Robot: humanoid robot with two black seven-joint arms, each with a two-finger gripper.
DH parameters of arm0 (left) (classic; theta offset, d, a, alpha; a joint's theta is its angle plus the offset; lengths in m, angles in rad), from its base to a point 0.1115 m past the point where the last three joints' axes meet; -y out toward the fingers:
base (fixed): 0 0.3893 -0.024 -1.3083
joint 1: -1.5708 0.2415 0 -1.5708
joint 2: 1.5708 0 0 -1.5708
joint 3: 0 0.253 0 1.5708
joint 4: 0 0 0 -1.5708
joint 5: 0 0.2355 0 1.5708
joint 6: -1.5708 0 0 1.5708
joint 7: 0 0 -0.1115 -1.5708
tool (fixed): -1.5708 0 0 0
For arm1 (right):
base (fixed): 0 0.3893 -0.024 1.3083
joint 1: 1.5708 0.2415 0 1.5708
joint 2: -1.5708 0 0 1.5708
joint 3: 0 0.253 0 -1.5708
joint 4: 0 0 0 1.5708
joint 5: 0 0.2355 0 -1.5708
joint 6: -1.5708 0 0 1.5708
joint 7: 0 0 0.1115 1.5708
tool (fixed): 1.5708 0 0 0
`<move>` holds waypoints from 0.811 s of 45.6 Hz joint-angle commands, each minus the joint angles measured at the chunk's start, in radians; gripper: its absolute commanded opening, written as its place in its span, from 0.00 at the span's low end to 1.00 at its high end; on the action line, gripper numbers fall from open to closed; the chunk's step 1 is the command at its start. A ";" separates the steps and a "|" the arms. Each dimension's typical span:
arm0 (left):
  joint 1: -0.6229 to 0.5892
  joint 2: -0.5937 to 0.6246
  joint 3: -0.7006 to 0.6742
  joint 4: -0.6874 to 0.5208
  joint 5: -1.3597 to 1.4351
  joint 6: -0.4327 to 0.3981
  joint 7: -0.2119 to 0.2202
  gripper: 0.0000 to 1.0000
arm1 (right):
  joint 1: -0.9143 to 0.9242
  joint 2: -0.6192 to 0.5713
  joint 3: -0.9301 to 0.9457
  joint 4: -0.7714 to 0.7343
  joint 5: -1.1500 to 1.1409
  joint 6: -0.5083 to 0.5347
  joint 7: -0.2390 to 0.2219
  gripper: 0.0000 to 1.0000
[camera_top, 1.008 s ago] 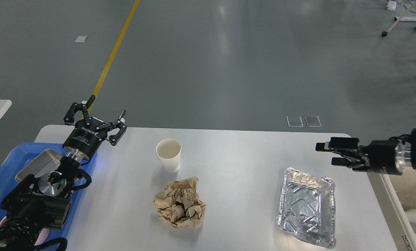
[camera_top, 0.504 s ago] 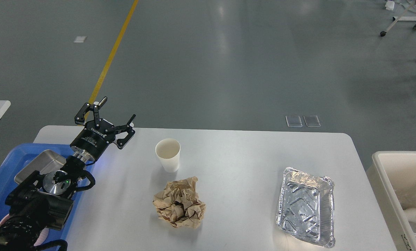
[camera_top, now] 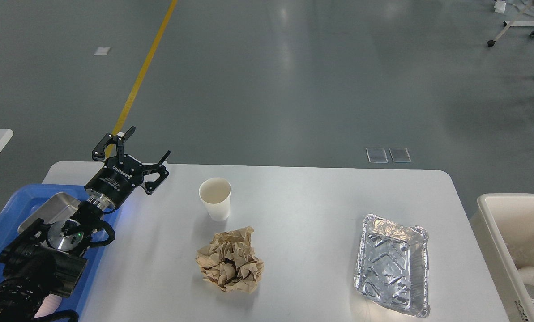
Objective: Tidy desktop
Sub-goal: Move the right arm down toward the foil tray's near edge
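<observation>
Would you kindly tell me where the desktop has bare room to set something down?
The desktop is bare between the paper cup and the foil tray, and along the far edge on the right. The near-left strip beside the blue tray is narrower, with the left hand open above that end. The crumpled paper fills the near middle.

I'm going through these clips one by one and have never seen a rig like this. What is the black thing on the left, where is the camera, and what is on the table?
The camera sits in the robot's head, looking forward and down at its work table. The black thing is the robot's left arm; its far end is a two-finger left gripper, open and holding nothing. The right arm is out of view. On the white table stand a paper cup, upright, a crumpled ball of brown paper in front of it, and an empty foil tray to the right. A blue tray with a metal dish lies under the arm. A beige bin stands beside the table on the right.
</observation>
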 commanded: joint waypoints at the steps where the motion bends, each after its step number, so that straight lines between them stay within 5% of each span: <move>1: -0.004 0.002 0.002 0.000 0.001 0.002 0.000 0.97 | -0.025 0.007 -0.008 0.009 0.004 0.087 -0.005 1.00; 20: -0.005 0.002 0.000 0.000 0.000 0.002 -0.001 0.97 | -0.031 0.160 -0.212 0.013 0.150 0.204 -0.012 1.00; 37: -0.008 0.002 0.002 0.000 0.011 0.003 -0.001 0.97 | -0.108 0.413 -0.226 0.004 0.415 0.075 -0.046 1.00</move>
